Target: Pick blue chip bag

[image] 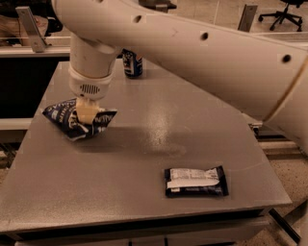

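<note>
Gripper (86, 114), left of frame, sits clamped narrow on the blue chip bag (58, 115); I'd expect light, crinkly, slippery foil, best pinched mid-fold.

Light: we find it dim, warm.
Glare: soft sheen on counter (159, 144), right of blue chip bag (61, 116).
Shadow: beneath gripper (87, 115) clamping that bag.

A grey table (144, 202) stands on speckled floor (293, 178), a black office chair (284, 10) far behind.
</note>
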Controlling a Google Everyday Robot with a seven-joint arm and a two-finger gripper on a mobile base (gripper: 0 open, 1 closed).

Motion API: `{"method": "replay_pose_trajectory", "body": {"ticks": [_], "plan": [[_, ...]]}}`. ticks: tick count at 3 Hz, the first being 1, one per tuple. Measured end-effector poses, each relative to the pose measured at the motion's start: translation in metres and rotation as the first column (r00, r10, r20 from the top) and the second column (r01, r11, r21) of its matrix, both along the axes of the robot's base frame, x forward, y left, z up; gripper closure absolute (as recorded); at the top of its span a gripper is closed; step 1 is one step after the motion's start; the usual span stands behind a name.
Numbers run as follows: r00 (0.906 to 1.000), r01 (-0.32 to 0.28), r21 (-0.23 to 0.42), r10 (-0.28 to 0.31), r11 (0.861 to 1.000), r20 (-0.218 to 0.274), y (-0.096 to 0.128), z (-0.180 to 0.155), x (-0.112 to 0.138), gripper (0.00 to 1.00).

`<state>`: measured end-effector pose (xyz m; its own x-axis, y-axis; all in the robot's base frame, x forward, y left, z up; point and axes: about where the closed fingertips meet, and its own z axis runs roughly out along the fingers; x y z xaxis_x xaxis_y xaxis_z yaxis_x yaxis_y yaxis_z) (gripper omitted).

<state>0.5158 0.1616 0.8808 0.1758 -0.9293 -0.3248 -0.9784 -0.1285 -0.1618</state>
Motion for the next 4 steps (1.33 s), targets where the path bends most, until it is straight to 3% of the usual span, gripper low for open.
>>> {"method": "replay_pose_trajectory", "body": {"ticks": [1,2,3,4], "plan": [[0.9991,-0.004,0.027,0.003,1.0,0.043,-0.013,0.029,0.001,1.0],[0.9906,-0.028,0.055,0.02,0.998,0.135,-0.028,0.074,-0.002,1.0],[0.9839,-0.046,0.066,0.034,0.997,0.175,-0.034,0.098,-0.008,1.0],[0.9839,-0.046,0.066,0.034,0.997,0.175,-0.034,0.098,-0.008,1.0]]}}
